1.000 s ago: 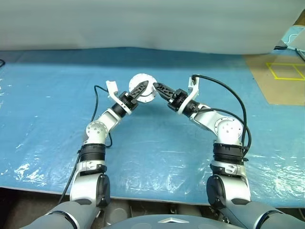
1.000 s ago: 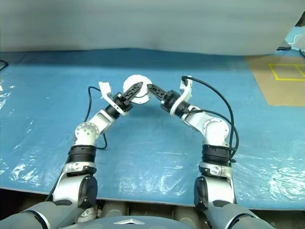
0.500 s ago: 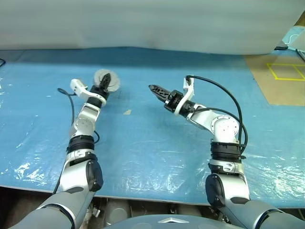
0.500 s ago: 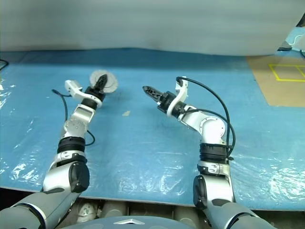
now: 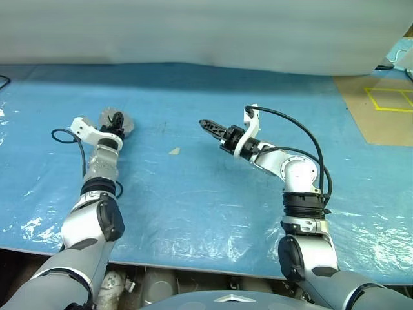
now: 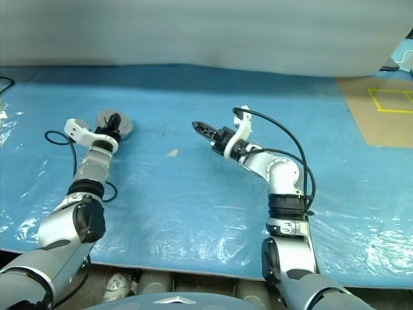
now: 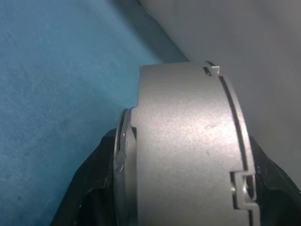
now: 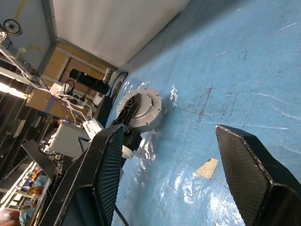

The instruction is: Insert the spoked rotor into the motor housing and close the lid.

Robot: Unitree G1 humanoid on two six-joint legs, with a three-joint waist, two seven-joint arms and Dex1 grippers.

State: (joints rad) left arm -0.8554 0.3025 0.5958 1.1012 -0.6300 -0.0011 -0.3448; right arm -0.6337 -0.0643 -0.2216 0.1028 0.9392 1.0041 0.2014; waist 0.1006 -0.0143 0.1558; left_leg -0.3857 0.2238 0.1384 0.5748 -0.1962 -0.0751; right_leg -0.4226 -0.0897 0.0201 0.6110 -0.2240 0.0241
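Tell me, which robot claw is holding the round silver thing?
The left gripper: its black fingers clamp the motor housing. The right gripper is open with nothing between its fingers.

Silver-grey jointed arms, black looping cables, black-fingered tools, white wrist brackets.

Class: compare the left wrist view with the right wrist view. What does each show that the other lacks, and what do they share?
Left wrist alone: the housing's side wall close up, with its seam and notches, clamped between black fingers. Right wrist alone: the right gripper with open, empty jaws, a tan scrap, and the whole left gripper holding the housing. Shared: housing, blue sheet, pale wall.
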